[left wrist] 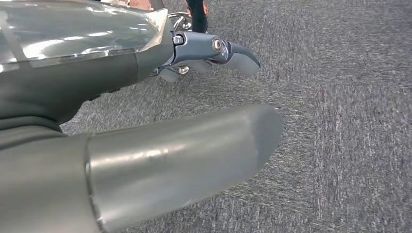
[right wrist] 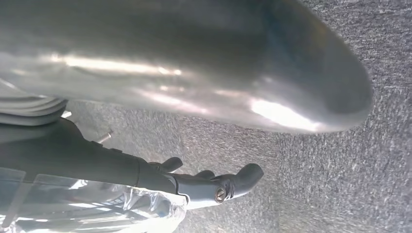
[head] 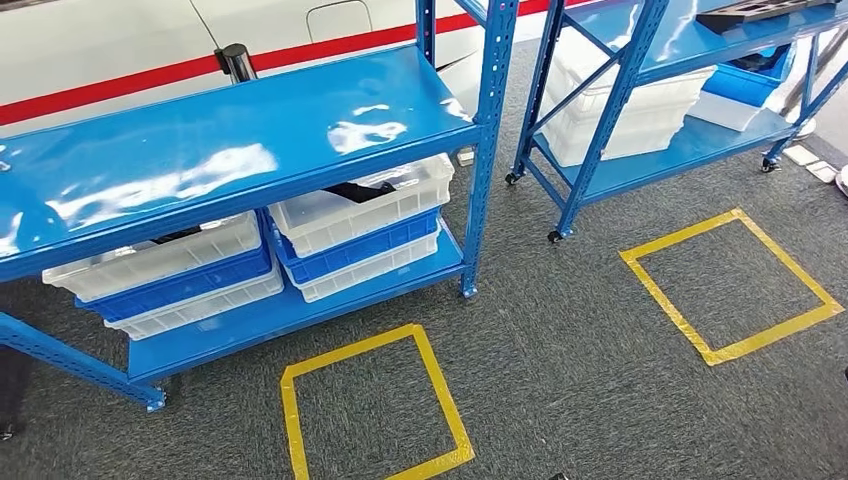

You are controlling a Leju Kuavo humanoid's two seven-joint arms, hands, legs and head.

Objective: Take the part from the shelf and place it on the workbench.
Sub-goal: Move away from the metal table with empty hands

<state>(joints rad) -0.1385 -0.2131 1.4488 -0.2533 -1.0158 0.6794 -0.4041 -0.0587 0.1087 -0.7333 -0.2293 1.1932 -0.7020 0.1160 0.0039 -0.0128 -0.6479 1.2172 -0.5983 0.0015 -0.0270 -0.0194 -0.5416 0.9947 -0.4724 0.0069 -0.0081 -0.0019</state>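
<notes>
Standing by the near blue steel shelf rack [head: 230, 140], I saw 2 stacks of white and blue plastic crates [head: 355, 225] on its lower level, the right stack's top crate holding a dark black part [head: 358, 190]. Another blue steel rack [head: 640, 60] stood further right with white bins [head: 630, 110] below and a black tray [head: 765, 10] on top. On the grey carpet [head: 560, 340] lay 2 yellow tape squares [head: 370, 410], 1 near, 1 to the right. The left hand [left wrist: 204, 51] hung over the carpet, fingers slightly curled and apart, holding nothing. The right hand [right wrist: 214, 184] did likewise, fingers loosely bent, empty.
</notes>
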